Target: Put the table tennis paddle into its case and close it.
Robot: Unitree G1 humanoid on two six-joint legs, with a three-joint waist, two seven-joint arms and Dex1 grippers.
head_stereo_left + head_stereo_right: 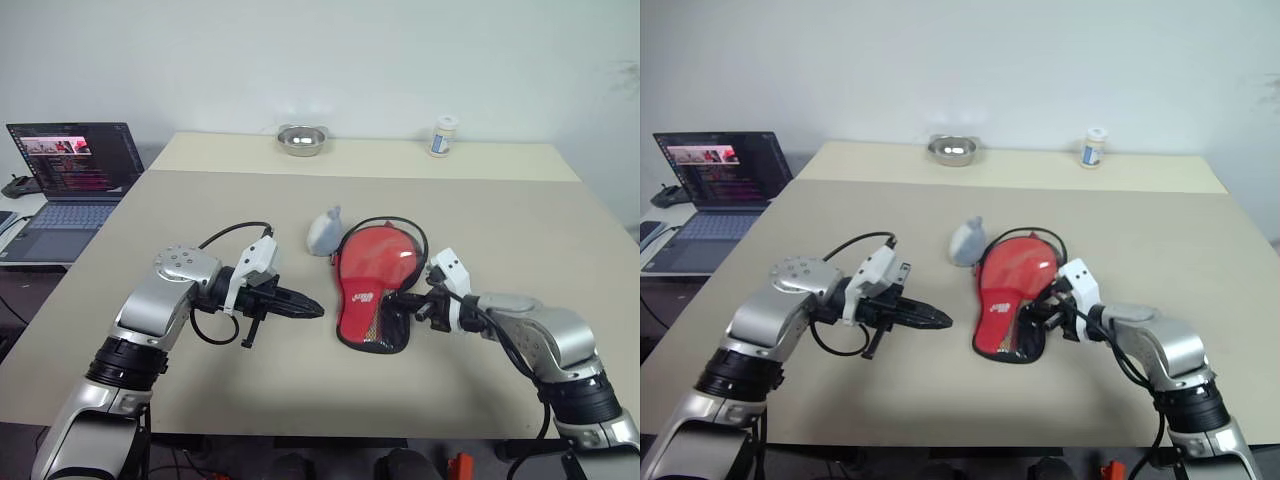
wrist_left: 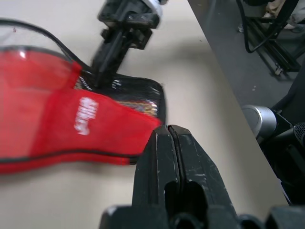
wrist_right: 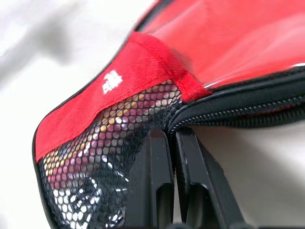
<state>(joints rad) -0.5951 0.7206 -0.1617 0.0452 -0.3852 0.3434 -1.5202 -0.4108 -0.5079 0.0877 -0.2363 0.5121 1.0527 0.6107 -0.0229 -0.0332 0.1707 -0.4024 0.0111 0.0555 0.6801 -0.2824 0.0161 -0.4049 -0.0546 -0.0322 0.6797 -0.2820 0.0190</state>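
The right gripper (image 1: 405, 303), fingers pressed together on the red paddle-shaped fabric case (image 1: 372, 283) at table centre, seems mid-zipping; next, pull toward six o'clock. Left gripper (image 1: 312, 308), shut, waits at nine o'clock.

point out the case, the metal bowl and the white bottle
case (image 1: 372, 275), left eye view, on its red face above the white logo
metal bowl (image 1: 301, 140), left eye view, on its inside
white bottle (image 1: 444, 137), left eye view, on its body
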